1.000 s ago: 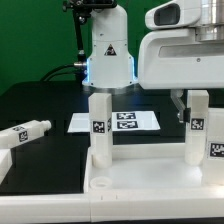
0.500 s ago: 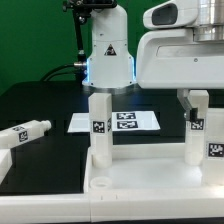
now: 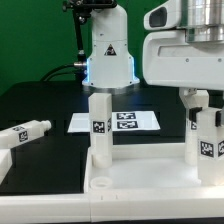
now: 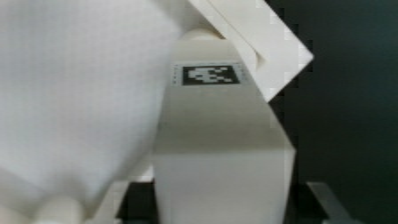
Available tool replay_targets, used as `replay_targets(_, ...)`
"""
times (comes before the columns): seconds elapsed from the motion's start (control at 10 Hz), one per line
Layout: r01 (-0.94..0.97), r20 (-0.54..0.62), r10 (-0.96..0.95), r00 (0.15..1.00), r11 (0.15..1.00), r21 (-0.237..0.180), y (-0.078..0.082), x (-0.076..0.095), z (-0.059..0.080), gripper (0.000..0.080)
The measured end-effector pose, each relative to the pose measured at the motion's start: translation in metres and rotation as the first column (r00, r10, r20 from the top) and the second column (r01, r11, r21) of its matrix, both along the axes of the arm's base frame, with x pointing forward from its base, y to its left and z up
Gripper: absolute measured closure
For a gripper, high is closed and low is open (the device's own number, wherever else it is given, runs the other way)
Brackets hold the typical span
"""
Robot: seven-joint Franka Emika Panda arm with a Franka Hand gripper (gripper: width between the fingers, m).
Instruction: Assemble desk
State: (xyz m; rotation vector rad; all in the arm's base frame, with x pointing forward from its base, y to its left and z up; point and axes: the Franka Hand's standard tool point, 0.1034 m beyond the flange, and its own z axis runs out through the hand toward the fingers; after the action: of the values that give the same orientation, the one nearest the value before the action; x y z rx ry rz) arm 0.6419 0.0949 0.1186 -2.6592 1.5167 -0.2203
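The white plastic desk top (image 3: 110, 180), a wide flat rimmed slab, lay upside down at the near edge of the black table (image 3: 40, 105), filling the 6 o'clock part of the exterior view. Three chunky square-section white legs stood upright on it: one leg (image 3: 99, 125) just at 9 o'clock of the picture's centre, carrying a small black-and-white tag on its face, and two more legs (image 3: 203, 135) out at 3 o'clock, also tagged and standing straight up from the top. A fourth, loose leg (image 3: 22, 133) lay on its side on the table at 9 o'clock, well apart from the top, with its tag facing the camera.

The large white gripper (image 3: 198, 98) hung from the arm directly above one of the 3 o'clock legs, its fingers (image 3: 186, 104) reaching down around the leg's upper end. The wrist view showed that tagged leg (image 4: 217, 140) between the two dark fingertips (image 4: 331, 200), with the pads clamped on the leg.

Behind the desk, toward 12 o'clock, the flat white marker board (image 3: 115, 121) lay on the table in front of the robot's white base (image 3: 108, 50), against a green backdrop (image 3: 35, 40).
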Motion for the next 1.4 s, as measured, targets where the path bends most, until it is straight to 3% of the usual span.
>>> replay_targets(0.1,0.176,-0.014,-0.176,0.984,0.984,0.027,0.004,-0.003,0.0,0.0515)
replay_targets(0.3,0.525,-0.064,-0.521,0.851,0.842,0.127,0.008,-0.007,0.0,0.0515)
replay_targets(0.6,0.639,-0.097,-0.631,0.769,0.756,0.145,0.008,-0.007,0.0,0.0485)
replay_targets(0.7,0.611,-0.089,-0.605,0.792,0.78,0.138,0.01,-0.007,0.001,0.0338)
replay_targets(0.8,0.483,-0.058,-0.48,0.876,0.869,0.107,0.017,-0.006,0.003,0.0338)
replay_targets(0.9,0.383,-0.038,-0.382,0.924,0.918,0.102,0.02,-0.001,0.007,0.0189)
replay_targets(1.1,0.12,-0.023,-0.119,0.993,0.99,0.079,0.041,-0.003,0.005,0.0157)
replay_targets(1.4,-0.096,-0.016,0.097,0.995,0.994,0.045,0.041,-0.005,0.003,0.0151)
